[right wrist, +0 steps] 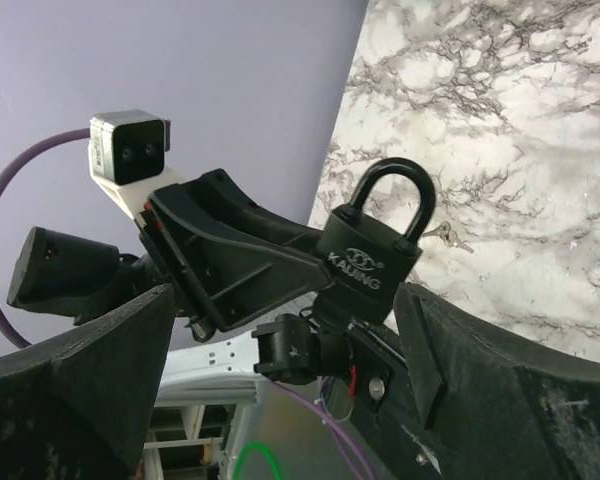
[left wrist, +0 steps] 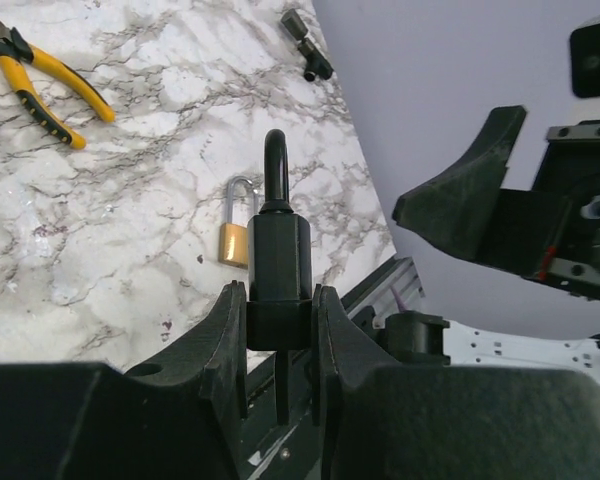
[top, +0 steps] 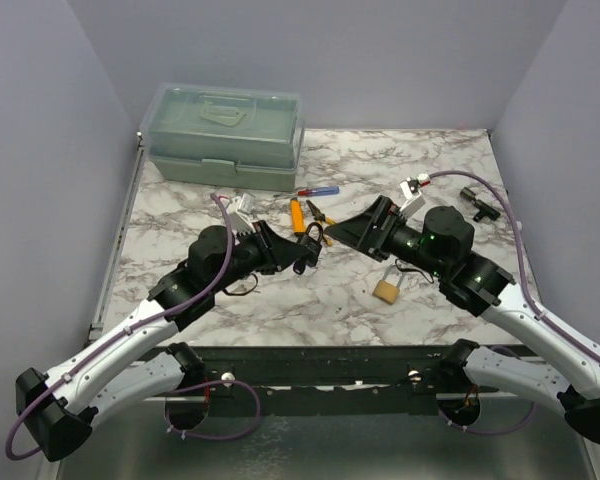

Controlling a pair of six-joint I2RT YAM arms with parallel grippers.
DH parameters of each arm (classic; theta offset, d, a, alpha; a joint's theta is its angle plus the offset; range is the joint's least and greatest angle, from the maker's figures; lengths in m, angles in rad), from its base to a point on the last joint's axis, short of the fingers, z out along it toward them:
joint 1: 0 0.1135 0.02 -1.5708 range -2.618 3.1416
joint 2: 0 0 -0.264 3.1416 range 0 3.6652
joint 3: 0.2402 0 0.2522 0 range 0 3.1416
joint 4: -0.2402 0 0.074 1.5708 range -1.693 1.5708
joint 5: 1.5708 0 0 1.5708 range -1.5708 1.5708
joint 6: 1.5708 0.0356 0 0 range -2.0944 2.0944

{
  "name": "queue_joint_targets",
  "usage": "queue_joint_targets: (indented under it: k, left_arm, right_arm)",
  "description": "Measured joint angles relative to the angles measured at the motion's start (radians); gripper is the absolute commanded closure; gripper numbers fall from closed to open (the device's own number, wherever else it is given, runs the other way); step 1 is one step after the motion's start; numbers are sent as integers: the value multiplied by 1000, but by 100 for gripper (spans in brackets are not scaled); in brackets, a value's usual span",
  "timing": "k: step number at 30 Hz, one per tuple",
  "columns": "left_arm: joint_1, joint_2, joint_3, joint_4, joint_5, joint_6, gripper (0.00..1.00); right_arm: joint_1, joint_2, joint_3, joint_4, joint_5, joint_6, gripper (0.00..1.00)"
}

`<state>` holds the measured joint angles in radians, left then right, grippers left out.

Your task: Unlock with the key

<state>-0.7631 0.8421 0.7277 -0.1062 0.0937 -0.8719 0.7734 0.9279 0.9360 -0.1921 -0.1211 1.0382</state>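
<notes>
My left gripper is shut on the body of a black padlock, held upright above the table with its shackle closed. In the left wrist view the fingers clamp its lower part, and a thin dark blade hangs below it. My right gripper is open and empty, facing the lock from the right. In the right wrist view the padlock sits just ahead of the wide-open fingers. Small silver keys lie on the marble beyond it.
A brass padlock lies on the table under the right arm. Yellow pliers, an orange knife and a red-blue screwdriver lie behind the grippers. A green toolbox stands at the back left, a black part at the back right.
</notes>
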Motion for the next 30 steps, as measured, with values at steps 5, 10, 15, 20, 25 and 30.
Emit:
queue_joint_targets:
  k: [5,10,15,20,25,30]
  left_arm:
    - [5,-41,0,9,13,-50,100]
    - [11,-71,0,51,38,-101,100]
    - [15,-93,0,98,72,-152,100]
    - [16,-100,0,159,109,-197,100]
    - [16,-100,0,210,141,-231,100]
    - [16,-96,-11,278,166,-265,100]
  right_arm:
    - [0,-25,-91,107,-37,-24,8]
    - [0,-27,-156,226,-93,-18,13]
    - [0,-27,-207,341,-142,3,19]
    - [0,-18,-210,452,-189,26,28]
    - [0,-1,-210,537,-224,41,39]
    - [0,23,-210,588,-256,49,47]
